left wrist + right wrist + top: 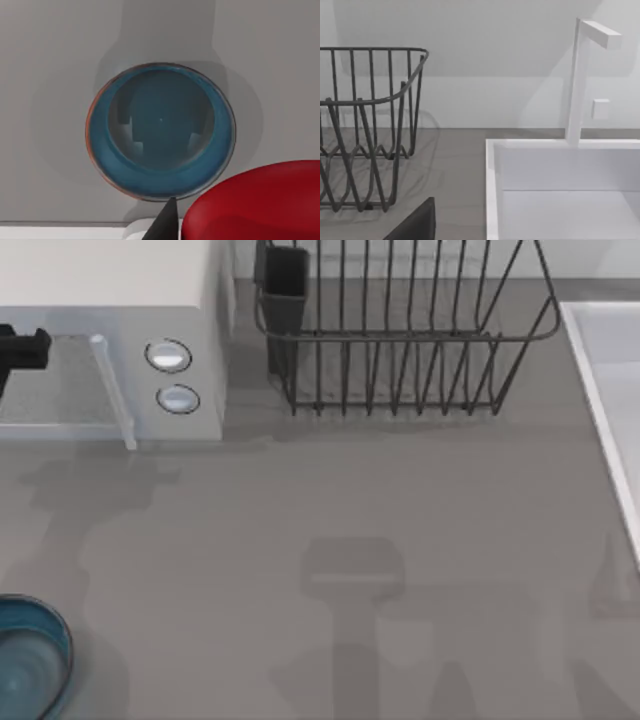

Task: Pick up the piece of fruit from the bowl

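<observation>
— Left wrist view puts the piece of fruit (255,200) right up at the lens, over the edge of the bowl (107,160) and clear of it. Your left jaws look closed on it, with one dark tip showing beside it.

— How will it handle?

— Light and firm, I'd judge, but the red skin is glossy and rounded, so you could find it slippery. It is slightly blocky; keep the pads on its flatter flanks, across the widest part.

— And the bowl?

— Round, shallow, glazed dark blue at the rim, paler inside, nothing in it. It sits at the near left of the grey matte desk (300,500).

— Right arm?

— Idle, looking over the wire dish rack (370,125) and the white sink (492,190).
</observation>
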Controlling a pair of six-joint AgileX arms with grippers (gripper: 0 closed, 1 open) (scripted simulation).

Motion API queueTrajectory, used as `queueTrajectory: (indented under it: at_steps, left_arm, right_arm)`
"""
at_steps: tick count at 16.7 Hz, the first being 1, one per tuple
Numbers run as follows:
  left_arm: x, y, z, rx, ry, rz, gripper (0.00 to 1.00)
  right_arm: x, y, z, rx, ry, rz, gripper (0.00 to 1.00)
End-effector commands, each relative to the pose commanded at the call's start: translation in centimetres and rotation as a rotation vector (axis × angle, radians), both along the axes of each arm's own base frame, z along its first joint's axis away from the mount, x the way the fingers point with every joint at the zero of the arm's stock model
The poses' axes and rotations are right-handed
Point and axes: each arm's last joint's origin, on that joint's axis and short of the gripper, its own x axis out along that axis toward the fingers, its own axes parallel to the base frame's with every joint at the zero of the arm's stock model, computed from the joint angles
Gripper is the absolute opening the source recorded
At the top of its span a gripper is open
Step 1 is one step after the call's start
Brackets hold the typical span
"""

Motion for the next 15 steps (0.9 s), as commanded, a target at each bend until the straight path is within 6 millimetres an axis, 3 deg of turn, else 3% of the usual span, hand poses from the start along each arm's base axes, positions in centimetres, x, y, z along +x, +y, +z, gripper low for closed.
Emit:
queueTrajectory:
  at_steps: [4,6,8,10,15]
  left_arm:
    - [5.9,-10.2,-4.6,0.005,0.055,-0.003,0.00]
    - [6.9,-15.5,-7.0,0.007,0.060,-0.003,0.00]
    - [6.9,-19.3,-8.7,0.000,0.052,-0.002,0.00]
    - [6.8,-21.2,-9.6,-0.006,0.045,-0.002,0.00]
    - [6.9,-21.2,-9.7,-0.005,0.048,-0.001,0.00]
  right_arm:
    - [0.0,0.0,0.0,0.000,0.000,0.000,1.00]
    - [0.0,0.0,0.0,0.000,0.000,0.000,1.00]
    - [0.0,0.0,0.0,0.000,0.000,0.000,1.00]
    - [0.0,0.0,0.0,0.000,0.000,0.000,1.00]
    - [0.0,0.0,0.0,0.000,0.000,0.000,1.00]
